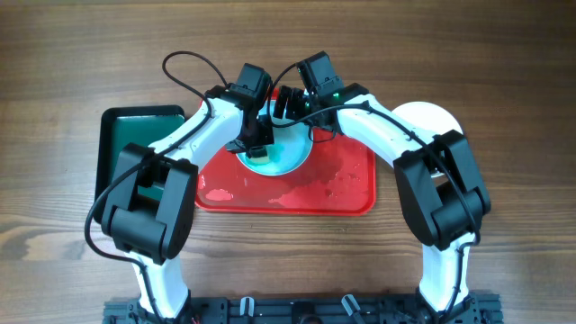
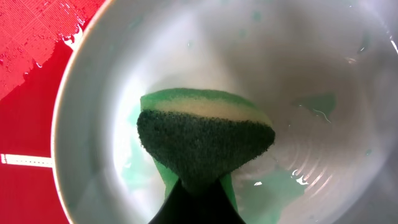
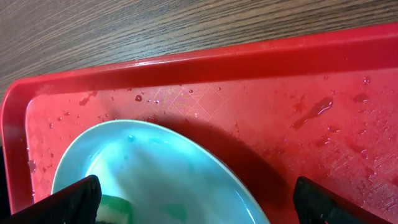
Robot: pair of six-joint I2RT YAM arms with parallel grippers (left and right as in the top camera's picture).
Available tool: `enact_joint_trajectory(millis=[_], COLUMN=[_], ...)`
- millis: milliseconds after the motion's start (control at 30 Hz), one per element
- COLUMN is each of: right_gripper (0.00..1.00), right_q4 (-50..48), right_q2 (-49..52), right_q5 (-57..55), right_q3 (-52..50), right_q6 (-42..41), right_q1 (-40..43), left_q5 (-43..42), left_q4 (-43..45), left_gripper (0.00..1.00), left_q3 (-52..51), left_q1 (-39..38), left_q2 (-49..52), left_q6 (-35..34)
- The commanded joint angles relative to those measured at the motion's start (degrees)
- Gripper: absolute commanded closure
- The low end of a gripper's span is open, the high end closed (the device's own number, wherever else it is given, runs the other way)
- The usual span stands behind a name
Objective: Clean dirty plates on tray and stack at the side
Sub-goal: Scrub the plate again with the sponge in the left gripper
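One white plate (image 1: 290, 151) lies on the red tray (image 1: 342, 189) at its back middle. In the left wrist view the plate (image 2: 323, 56) carries teal-green smears. My left gripper (image 2: 199, 196) is shut on a green and yellow sponge (image 2: 205, 140) and presses it on the plate's inside; overhead the left gripper (image 1: 258, 144) is over the plate's left part. My right gripper (image 3: 196, 199) is open wide, its fingers either side of the plate's rim, which casts a shadow on the wet tray (image 3: 298, 81). Another white plate (image 1: 430, 117) rests on the table to the tray's right.
A smaller dark green tray (image 1: 121, 135) with a black rim lies left of the red tray. The red tray's floor is wet with drops and smears. Both arms meet over the tray's back edge. Bare wooden table surrounds the trays.
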State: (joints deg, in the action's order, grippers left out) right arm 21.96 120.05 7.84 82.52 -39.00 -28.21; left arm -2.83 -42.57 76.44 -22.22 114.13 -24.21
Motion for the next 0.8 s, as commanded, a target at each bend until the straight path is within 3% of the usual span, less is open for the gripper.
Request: enact_joint_trajectory(millis=[0, 767], right_gripper=[0.00, 0.00], right_q4=[-0.3, -0.3], right_q2=[1.4, 1.4], right_q5=[-0.6, -0.5], right_q3=[-0.5, -0.5], right_q6=[0.0, 0.0], right_q1=[0.1, 0.1], left_q5=[2.5, 2.5], left_q4=[0.7, 0.7], left_gripper=[0.94, 0.94], left_q3=[-1.1, -1.1], left_q1=[0.0, 0.0], left_q2=[1.4, 1.4], left_q6=[1.3, 1.3])
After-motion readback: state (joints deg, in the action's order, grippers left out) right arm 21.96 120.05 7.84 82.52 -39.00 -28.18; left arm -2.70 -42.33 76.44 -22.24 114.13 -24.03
